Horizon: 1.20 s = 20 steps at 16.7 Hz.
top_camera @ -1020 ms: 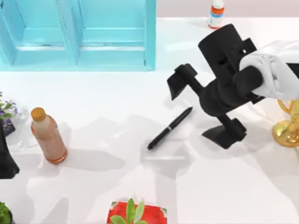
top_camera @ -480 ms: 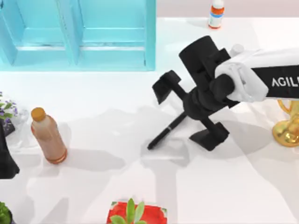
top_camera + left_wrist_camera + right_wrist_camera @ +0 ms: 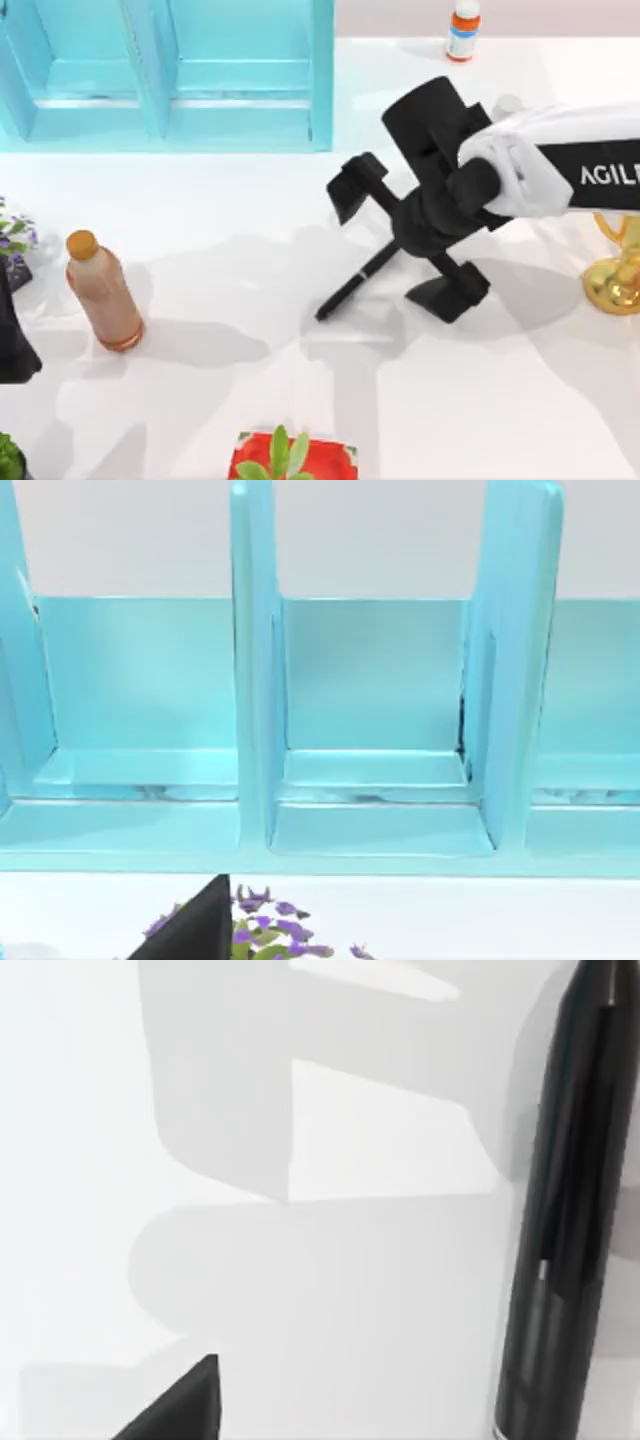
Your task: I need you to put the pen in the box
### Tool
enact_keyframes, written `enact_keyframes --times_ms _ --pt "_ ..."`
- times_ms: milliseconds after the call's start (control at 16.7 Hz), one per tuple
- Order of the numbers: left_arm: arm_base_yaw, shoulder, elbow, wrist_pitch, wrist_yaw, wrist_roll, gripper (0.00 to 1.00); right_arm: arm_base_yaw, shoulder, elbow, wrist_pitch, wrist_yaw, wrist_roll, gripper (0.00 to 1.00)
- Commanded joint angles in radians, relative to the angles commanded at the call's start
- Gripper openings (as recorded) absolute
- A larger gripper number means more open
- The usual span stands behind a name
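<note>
The pen (image 3: pixel 345 292) is a slim black stick lying slantwise on the white table near the middle, its upper end hidden under my right gripper (image 3: pixel 403 241). That gripper hangs open over the pen, one finger on either side of it, nothing held. In the right wrist view the pen (image 3: pixel 560 1210) runs along one side, and a dark fingertip (image 3: pixel 180 1410) shows apart from it. The box (image 3: pixel 322 80), large and turquoise with dividers, stands at the back left; its compartments (image 3: pixel 255 680) face the left wrist camera. My left arm (image 3: pixel 12 340) stays parked at the left edge.
A brown bottle (image 3: pixel 103 292) stands at the left. A red container with a green plant (image 3: pixel 290 458) sits at the front edge. Purple flowers (image 3: pixel 12 235) are at the far left, a small white bottle (image 3: pixel 462 28) at the back, a gold object (image 3: pixel 615 275) at the right.
My right gripper has moved left from beside the pen to over its upper end, then nearly stopped. The pen lies where it was.
</note>
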Motion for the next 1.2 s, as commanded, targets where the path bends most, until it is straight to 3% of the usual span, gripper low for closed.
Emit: enact_keyframes --times_ms 600,1080,1200 --pt "0.0 0.0 0.0 0.0 0.0 0.0 1.0 0.0 0.0 0.0 0.0 0.0 0.0 0.02" --pt "0.0 0.0 0.0 0.0 0.0 0.0 1.0 0.0 0.0 0.0 0.0 0.0 0.0 0.0" --pt "0.0 0.0 0.0 0.0 0.0 0.0 1.0 -0.008 -0.081 0.008 -0.087 0.003 -0.026 0.0"
